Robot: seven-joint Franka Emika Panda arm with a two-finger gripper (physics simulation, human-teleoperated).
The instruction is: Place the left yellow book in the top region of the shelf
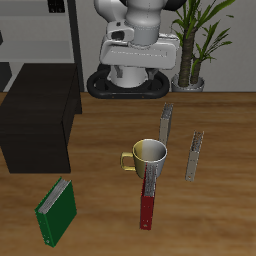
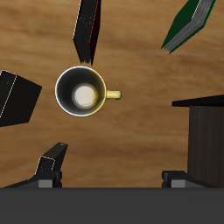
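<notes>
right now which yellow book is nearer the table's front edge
The right yellow book, level with the mug; the other yellow book stands farther back.

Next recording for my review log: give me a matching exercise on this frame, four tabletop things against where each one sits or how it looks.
Things:
1. mug
2. green book
3. red book
4. right yellow book

Descriptions:
A. near the table's front edge, in front of the black shelf
B. upright on the table beside the mug, not yet on the shelf
C. yellow outside, pale inside, with a handle
D. directly between the mug and the table's front edge

Pairs: 1-C, 2-A, 3-D, 4-B
</notes>
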